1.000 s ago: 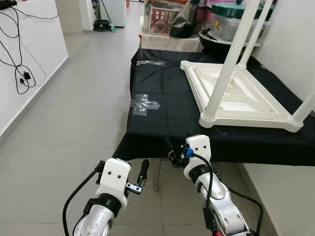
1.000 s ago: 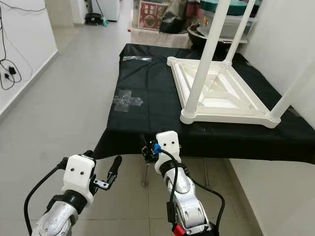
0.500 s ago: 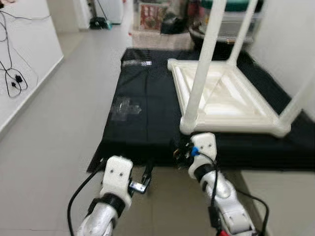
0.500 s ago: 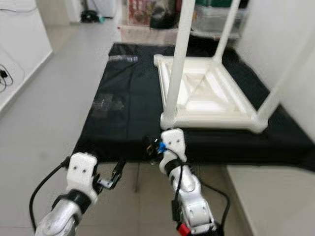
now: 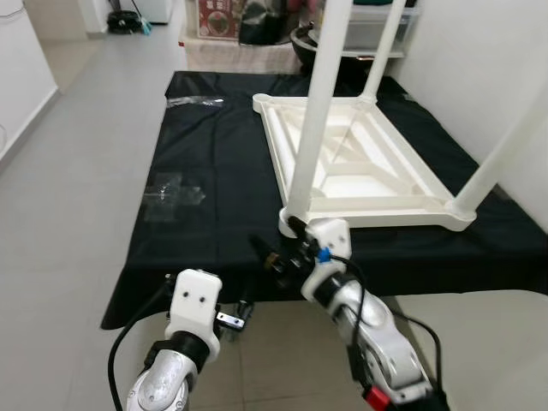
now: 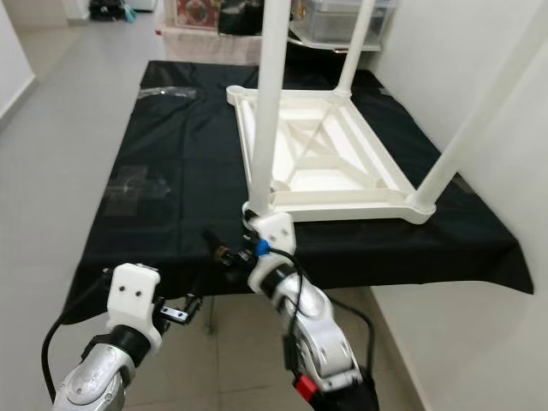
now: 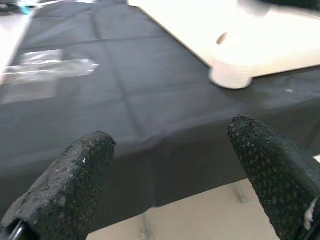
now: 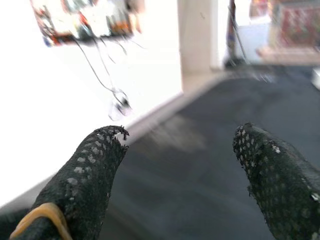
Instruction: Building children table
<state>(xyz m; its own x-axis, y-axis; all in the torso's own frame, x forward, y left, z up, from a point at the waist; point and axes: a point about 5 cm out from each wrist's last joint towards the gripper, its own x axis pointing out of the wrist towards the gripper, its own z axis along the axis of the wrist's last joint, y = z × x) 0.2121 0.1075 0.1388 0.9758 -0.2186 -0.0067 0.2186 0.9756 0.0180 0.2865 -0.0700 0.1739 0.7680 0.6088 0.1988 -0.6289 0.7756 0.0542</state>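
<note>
While both arms are reaching forward at the near edge of the bench (image 5: 214,257), the white children's table (image 5: 360,163) is lying upside down on the black cloth (image 5: 223,180) that is covering it, toward the bench's right half and close to the white wall (image 5: 479,77). Its flat top is resting on the cloth with the ribbed underside facing up, and its round white legs (image 5: 321,111) are sticking upward from the corners; one is rising from the near left corner, another from the near right corner, and a third from the far side.

The right pincer (image 5: 276,253) is hovering over the near edge of the cloth, just in front of the table's near left corner, its black fingers pointing leftward across the bench. Seen from the right wrist, its fingers (image 8: 90,175) are standing spread apart with nothing between them, the dark cloth beyond.

The left pincer (image 5: 243,310) is hanging lower, just above the level of the bench top, at the cloth's near edge. From the left wrist, its fingers (image 7: 70,180) are likewise parted and empty, looking across the cloth toward the table's near corner (image 7: 231,76).

Two pieces of clear plastic wrapping are lying on the cloth well apart from the table: one (image 5: 171,192) on the left half, another (image 5: 195,101) near the far left corner. Boxes and storage bins (image 5: 377,13) are standing beyond the far end of the bench.
</note>
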